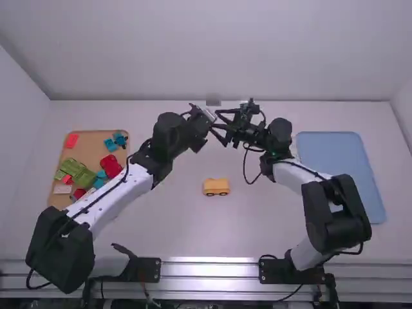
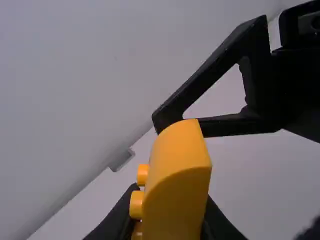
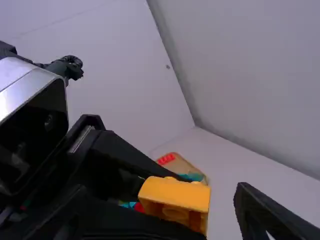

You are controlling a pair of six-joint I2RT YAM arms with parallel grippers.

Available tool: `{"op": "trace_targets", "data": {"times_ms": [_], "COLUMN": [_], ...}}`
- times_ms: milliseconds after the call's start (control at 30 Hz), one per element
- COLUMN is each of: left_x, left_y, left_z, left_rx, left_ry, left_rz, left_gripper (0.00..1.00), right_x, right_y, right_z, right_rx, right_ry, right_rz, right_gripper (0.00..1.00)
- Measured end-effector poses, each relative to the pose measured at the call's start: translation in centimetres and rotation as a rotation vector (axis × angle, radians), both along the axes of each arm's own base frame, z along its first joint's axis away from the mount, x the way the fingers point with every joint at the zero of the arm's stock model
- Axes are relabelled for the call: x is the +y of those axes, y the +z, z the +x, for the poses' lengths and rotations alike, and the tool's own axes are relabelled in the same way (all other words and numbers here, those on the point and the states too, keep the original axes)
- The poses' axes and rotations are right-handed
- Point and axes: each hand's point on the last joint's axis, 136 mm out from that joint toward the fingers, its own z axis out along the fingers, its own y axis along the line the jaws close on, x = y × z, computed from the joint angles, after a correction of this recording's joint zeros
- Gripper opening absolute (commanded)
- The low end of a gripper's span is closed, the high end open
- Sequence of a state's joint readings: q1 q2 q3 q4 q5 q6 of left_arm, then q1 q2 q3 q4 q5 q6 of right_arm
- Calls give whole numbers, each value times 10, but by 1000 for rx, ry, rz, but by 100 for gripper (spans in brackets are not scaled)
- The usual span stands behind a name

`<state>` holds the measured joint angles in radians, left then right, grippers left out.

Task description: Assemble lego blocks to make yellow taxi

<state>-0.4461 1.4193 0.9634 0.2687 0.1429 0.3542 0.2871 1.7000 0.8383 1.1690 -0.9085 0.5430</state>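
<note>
A white counter (image 1: 244, 235) spreads out flat and pale, its far edge running along the foot of a light wall. On its left side lies a light-brown tray (image 1: 90, 145). Near the middle of the counter, a yellow wheeled block (image 1: 216, 184) sits upright, with two dark wheels along its near side; it stands well apart from the trays on either side. On the right lies a light-blue tray (image 1: 335, 168) with rounded corners. A small grey piece (image 1: 213, 102) is at the counter's far edge, beside the wall.
</note>
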Motion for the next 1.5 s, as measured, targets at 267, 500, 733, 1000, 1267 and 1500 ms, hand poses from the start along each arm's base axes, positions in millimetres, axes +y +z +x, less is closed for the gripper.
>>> {"op": "trace_targets", "data": {"times_ms": [267,500,733,1000,1267,1500], "left_x": [-2,-6,-2,-4,4,32], "left_y": [2,2,3,-6,-22,12], "left_z": [0,-3,-1,-6,-30,-48], "left_rx": [9,19,16,92,294,294], "left_ry": [-3,-28,-5,-20,-229,-486], "left_rz": [-35,-50,-45,-90,-177,-343], "left_gripper": [2,2,18,99,99,99], "right_x": [1,1,3,1,-9,-17], "right_y": [0,0,0,0,5,16], "right_z": [5,6,8,4,-4,-25], "right_rx": [12,13,3,-18,-14,-98], "right_ry": [-32,-39,-65,-31,196,394], "right_rz": [9,10,8,-6,-117,-160], "right_gripper": [55,42,22,15,15,15]}}
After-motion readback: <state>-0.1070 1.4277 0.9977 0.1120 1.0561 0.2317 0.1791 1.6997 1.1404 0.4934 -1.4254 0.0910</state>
